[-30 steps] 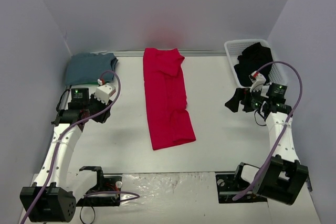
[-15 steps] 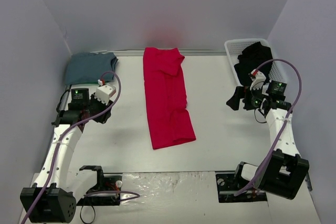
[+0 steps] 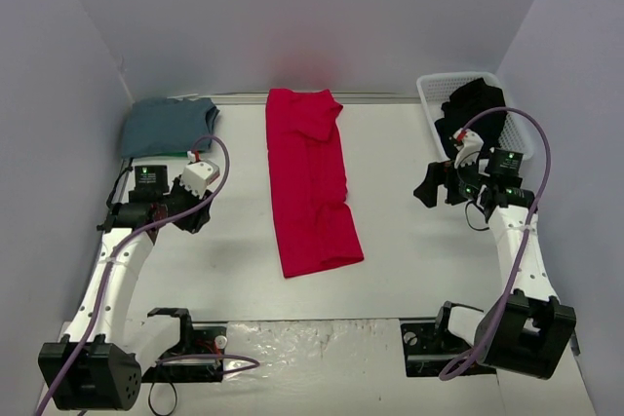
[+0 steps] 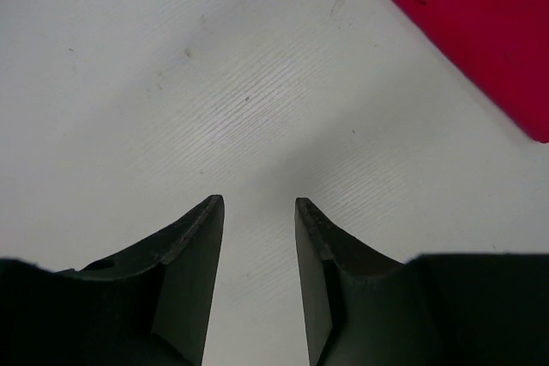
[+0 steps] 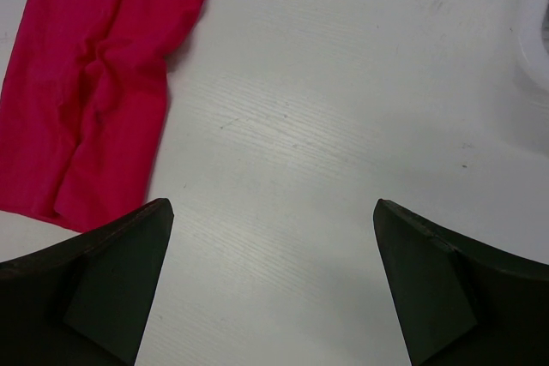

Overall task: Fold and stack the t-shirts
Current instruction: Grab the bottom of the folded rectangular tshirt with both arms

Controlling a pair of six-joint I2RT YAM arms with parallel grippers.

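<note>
Centrally, the red t-shirt [image 3: 307,182] lies folded lengthwise on the worktop [image 3: 409,250]; the blue-grey t-shirt [image 3: 168,126] sits far left, the black t-shirt [image 3: 473,109] in the far-right basket [image 3: 429,94]. Both empty: left tool [image 4: 259,203] narrowly parted, right tool [image 5: 273,207] spread wide.

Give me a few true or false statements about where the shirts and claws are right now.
1. The red shirt lies in the middle of the table. True.
2. The black shirt lies flat on the table. False: it is in the basket.
3. The right claw grips the red shirt. False: it is open and empty, over bare table.
4. The blue-grey shirt is at the far left corner. True.
</note>
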